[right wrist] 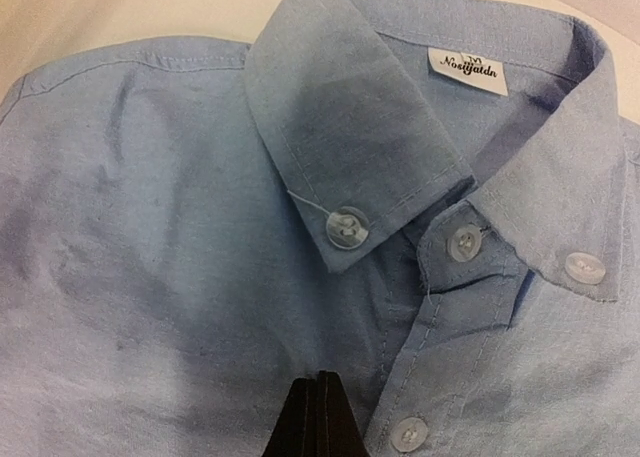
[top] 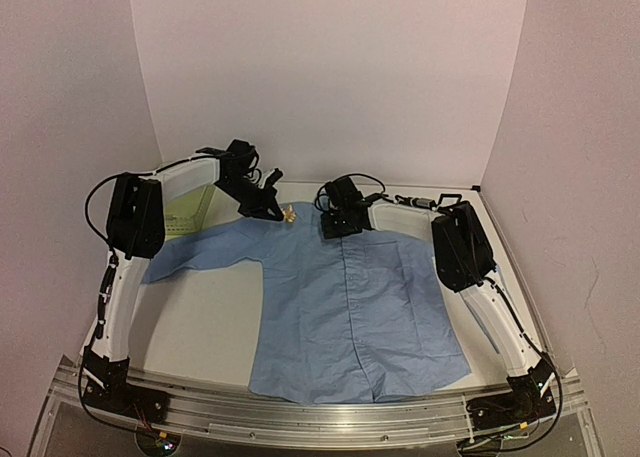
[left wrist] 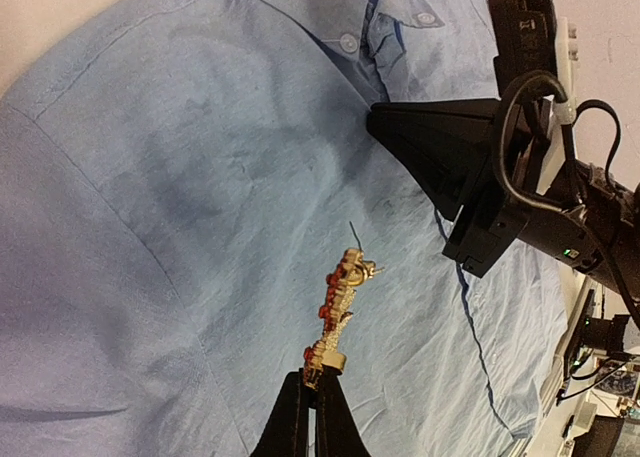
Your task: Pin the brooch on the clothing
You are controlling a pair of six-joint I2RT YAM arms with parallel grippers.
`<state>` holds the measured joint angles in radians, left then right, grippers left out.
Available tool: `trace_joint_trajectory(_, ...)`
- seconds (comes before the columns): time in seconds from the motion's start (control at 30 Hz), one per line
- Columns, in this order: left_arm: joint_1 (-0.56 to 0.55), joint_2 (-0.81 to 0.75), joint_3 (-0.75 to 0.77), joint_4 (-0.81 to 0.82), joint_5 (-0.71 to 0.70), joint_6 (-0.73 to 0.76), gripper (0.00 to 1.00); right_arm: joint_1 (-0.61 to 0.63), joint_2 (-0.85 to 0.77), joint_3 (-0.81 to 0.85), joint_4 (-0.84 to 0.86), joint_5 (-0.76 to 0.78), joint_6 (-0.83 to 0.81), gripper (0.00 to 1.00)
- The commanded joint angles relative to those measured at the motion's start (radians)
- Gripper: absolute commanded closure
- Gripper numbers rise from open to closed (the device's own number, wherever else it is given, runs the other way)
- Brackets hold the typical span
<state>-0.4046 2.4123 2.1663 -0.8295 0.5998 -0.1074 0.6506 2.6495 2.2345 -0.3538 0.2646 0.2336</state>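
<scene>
- The shirt [top: 350,307] lies front up on the desk [top: 200,327]. Its collar [right wrist: 340,127] points to the far edge, its hem is by the near edge, and one sleeve reaches toward the left edge.
- The shirt is buttoned. The collar tips are buttoned down, and a white label [right wrist: 467,71] shows inside the neck.
- The left pincer [left wrist: 312,382] is clamped on the lower end of the brooch [left wrist: 340,307].
- The brooch is gold with small red stones. It stands out from the fingertips, with a thin pin at its free end.
- From above, the brooch [top: 289,214] sits over the shirt's far edge, just left of the collar. Whether it touches the cloth cannot be told.
- The right pincer [right wrist: 318,382] has its fingers pressed together, the tips at the cloth just below the collar, beside the button strip. Whether any cloth is caught between them cannot be told.
- In the left wrist view the right pincer [left wrist: 376,120] points at the shirt's chest, near the brooch but apart from it.
- A pale green basket [top: 185,215] sits by the desk's far left corner, behind the left arm.
</scene>
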Motion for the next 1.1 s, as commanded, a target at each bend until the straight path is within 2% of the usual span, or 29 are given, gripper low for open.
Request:
trace_joint_trajectory(0.0, 0.023, -0.034, -0.038, 0.003, 0.016, -0.014, 1.00, 0.004, -0.051, 0.000, -0.070, -0.051, 0.048, 1.00)
trace_joint_trajectory(0.2, 0.038, -0.090, -0.162, 0.069, -0.045, -0.024, 1.00, -0.004, -0.103, -0.017, -0.020, -0.099, 0.099, 1.00)
trace_joint_trajectory(0.43, 0.053, -0.084, -0.168, 0.098, -0.044, -0.082, 1.00, -0.004, -0.110, -0.052, -0.002, -0.126, 0.117, 1.00)
trace_joint_trajectory(0.7, 0.055, -0.117, -0.170, 0.031, -0.064, -0.068, 1.00, -0.005, -0.116, -0.087, 0.003, -0.121, 0.138, 1.00)
trace_joint_trajectory(1.07, 0.042, -0.137, -0.219, -0.021, -0.109, -0.044, 1.00, -0.005, -0.106, -0.048, 0.012, -0.126, 0.149, 1.00)
